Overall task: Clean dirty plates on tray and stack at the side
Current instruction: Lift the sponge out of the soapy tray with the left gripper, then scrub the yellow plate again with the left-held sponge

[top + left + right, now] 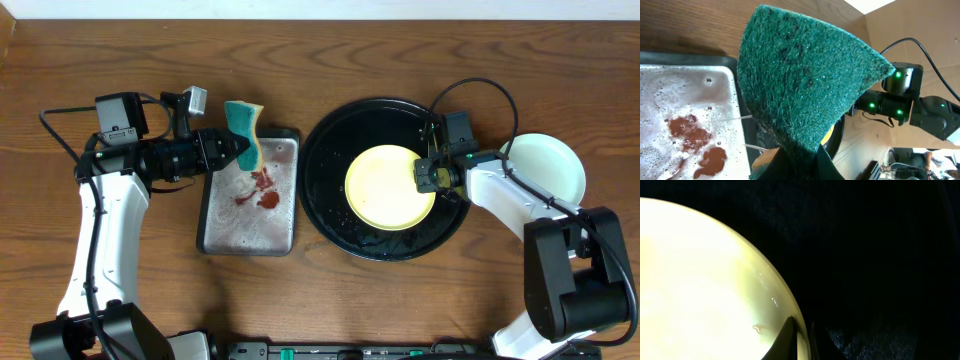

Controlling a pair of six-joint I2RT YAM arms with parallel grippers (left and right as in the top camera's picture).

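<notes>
A pale yellow plate [388, 187] lies on the round black tray [330, 200]; it looks free of smears. My right gripper [428, 175] is shut on the plate's right rim, one finger on each side of the edge [801, 339]. A mint-blue plate [548, 166] sits on the table right of the tray. My left gripper [237, 150] is shut on a sponge with a green scouring face [800, 85] and a yellow side, held above the top edge of the small grey metal tray [215, 225].
The grey metal tray holds soapy water and red smears [262, 186]. Cables loop behind the right arm near the tray's far edge [480, 90]. The left arm's base stands at the front left [90, 320], the right arm's at the front right [575, 290].
</notes>
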